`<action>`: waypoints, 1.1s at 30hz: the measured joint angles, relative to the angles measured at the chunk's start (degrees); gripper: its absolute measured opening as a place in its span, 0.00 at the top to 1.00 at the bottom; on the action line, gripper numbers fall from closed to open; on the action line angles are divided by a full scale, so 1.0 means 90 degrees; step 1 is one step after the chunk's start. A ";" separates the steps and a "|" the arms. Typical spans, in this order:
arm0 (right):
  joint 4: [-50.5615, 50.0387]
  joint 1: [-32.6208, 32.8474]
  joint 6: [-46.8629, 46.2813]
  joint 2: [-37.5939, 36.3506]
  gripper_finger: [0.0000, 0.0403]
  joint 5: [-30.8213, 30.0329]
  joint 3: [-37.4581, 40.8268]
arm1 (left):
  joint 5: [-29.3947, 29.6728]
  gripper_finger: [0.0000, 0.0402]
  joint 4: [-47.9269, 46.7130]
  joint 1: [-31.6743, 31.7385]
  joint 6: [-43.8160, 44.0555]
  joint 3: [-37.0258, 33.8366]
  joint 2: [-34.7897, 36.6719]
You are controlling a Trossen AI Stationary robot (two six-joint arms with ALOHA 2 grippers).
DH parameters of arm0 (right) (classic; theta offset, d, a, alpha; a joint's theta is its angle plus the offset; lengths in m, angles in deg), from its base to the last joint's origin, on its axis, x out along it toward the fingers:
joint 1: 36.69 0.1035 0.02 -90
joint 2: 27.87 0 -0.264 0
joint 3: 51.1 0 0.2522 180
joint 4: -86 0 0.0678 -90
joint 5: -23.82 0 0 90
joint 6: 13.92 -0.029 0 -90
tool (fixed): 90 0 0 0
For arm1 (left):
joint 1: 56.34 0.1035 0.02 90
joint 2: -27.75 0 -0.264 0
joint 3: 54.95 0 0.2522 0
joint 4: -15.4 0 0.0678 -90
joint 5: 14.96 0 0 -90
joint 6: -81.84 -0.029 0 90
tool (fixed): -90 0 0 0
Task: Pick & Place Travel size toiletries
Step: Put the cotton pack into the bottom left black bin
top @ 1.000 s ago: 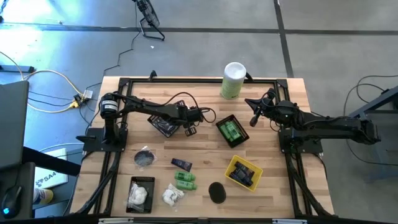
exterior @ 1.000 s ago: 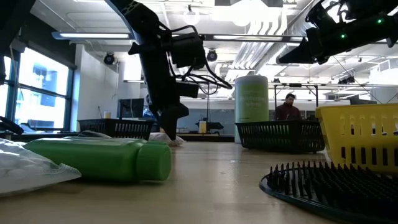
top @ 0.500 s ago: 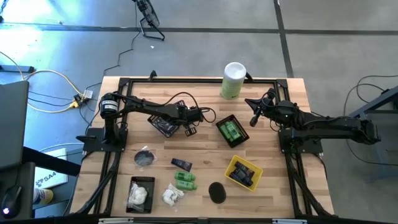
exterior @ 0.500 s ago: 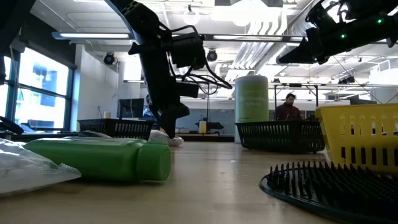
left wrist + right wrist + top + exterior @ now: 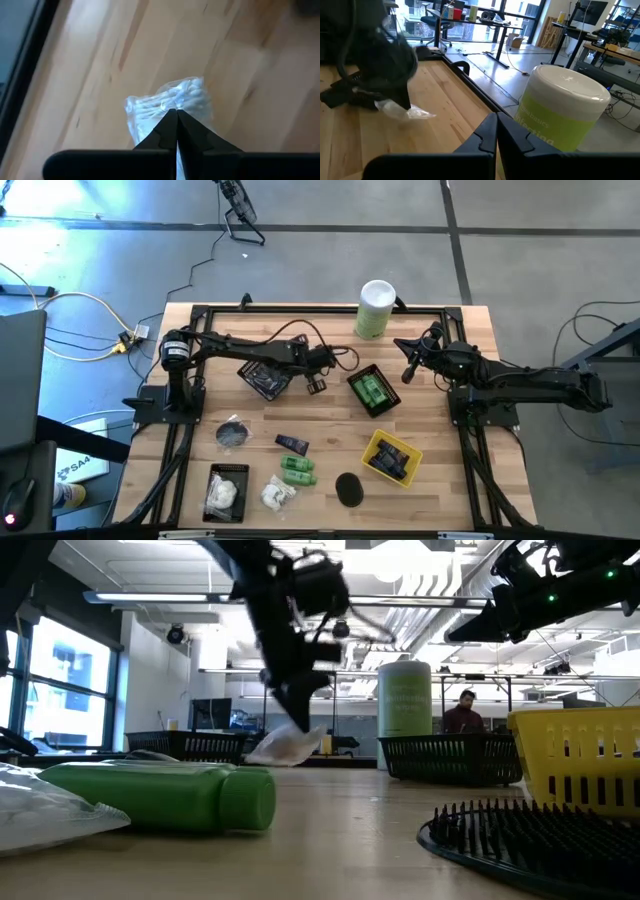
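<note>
A white crinkly plastic packet of cotton swabs, one of the travel size toiletries, hangs pinched between the closed fingers of the left gripper. In the low view the packet is clear of the light wooden table, dangling under the gripper. From above, the left gripper sits mid-table, between a black mesh basket and a second black basket holding bright green little bottles.

The step in hand appears to be the carry: the packet is picked up and now needs a place to go. A third black basket at the near left already holds white packets, so that looks the likely target, though this is a judgement. The next move calls for swinging the arm over that basket, then lowering and releasing.

The right gripper waits with its fingers together near the tall white-and-green canister.
</note>
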 joint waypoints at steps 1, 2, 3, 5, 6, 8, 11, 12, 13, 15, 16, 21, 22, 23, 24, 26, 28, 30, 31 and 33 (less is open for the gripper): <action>0.0000 0.0000 0.0002 0.0000 0.99 -0.0001 0.0000 | -0.0046 1.00 -0.0139 0.0000 -0.0052 0.0166 0.0000; 0.0000 0.0000 0.0002 0.0000 0.99 -0.0002 0.0000 | -0.0121 1.00 -0.0303 0.0000 -0.0118 0.0333 0.0000; 0.0000 0.0000 0.0004 0.0000 0.99 0.0000 0.0000 | -0.0168 1.00 -0.0476 0.0000 -0.0161 0.0504 0.0000; -0.0008 0.0000 0.0042 0.0000 0.99 -0.0002 0.0000 | -0.0255 1.00 -0.0769 0.0000 -0.0253 0.0827 0.0000; -0.0024 -0.0001 0.0043 0.0000 0.99 -0.0002 0.0000 | -0.0321 1.00 -0.0876 0.0000 -0.0282 0.0983 0.0000; -0.0063 -0.0001 0.0045 0.0000 0.99 -0.0002 0.0000 | -0.0406 1.00 -0.1189 0.0000 -0.0319 0.1280 0.0000; -0.0090 0.0000 0.0045 0.0000 0.99 -0.0001 0.0000 | -0.0498 1.00 -0.1692 0.0000 -0.0317 0.1675 0.0000; -0.0094 -0.0001 0.0047 0.0000 0.99 -0.0002 0.0000 | -0.0498 1.00 -0.1876 0.0000 -0.0301 0.1805 0.0000; -0.0092 0.0000 0.0045 0.0000 0.99 -0.0002 0.0000 | -0.0498 1.00 -0.2070 0.0000 -0.0275 0.1924 0.0000; -0.0092 0.0000 0.0048 0.0000 0.99 -0.0001 0.0000 | -0.0501 1.00 -0.2430 0.0000 -0.0194 0.2147 0.0000; -0.0092 -0.0002 0.0048 0.0000 0.99 -0.0002 0.0000 | -0.0515 1.00 -0.2617 0.0000 -0.0148 0.2254 0.0000; -0.0092 -0.0001 0.0050 -0.0002 0.99 -0.0001 0.0000 | -0.1095 1.00 -0.3344 -0.0003 0.0063 0.2745 0.0000; -0.0092 -0.0001 0.0050 -0.0001 0.99 0.0000 0.0000 | -0.1198 1.00 -0.3444 -0.0011 0.0114 0.2827 0.0000; -0.0092 -0.0002 0.0050 -0.0001 0.99 0.0000 0.0000 | -0.1295 1.00 -0.3548 -0.0038 0.0159 0.2909 0.0000; -0.0092 -0.0001 0.0050 0.0000 0.99 0.0000 0.0000 | -0.1339 1.00 -0.3671 -0.0054 0.0212 0.3001 0.0000; -0.0092 0.0000 0.0050 -0.0001 0.99 0.0000 0.0000 | -0.1343 1.00 -0.3957 -0.0134 0.0276 0.3176 0.0000; -0.0092 -0.0002 0.0050 0.0000 0.99 0.0000 0.0000 | -0.1342 1.00 -0.4205 -0.0239 0.0418 0.3286 0.0006; -0.0092 -0.0002 0.0048 0.0000 0.99 0.0002 0.0000 | -0.1346 1.00 -0.4461 -0.0377 0.0656 0.3337 0.0037; -0.0092 -0.0002 0.0042 -0.0001 0.99 0.0011 0.0000 | -0.1346 1.00 -0.4531 -0.0462 0.0782 0.3339 0.0060; -0.0095 0.0000 0.0006 -0.0002 0.99 0.0030 0.0000 | -0.1304 1.00 -0.4664 -0.0660 0.1057 0.3339 0.0111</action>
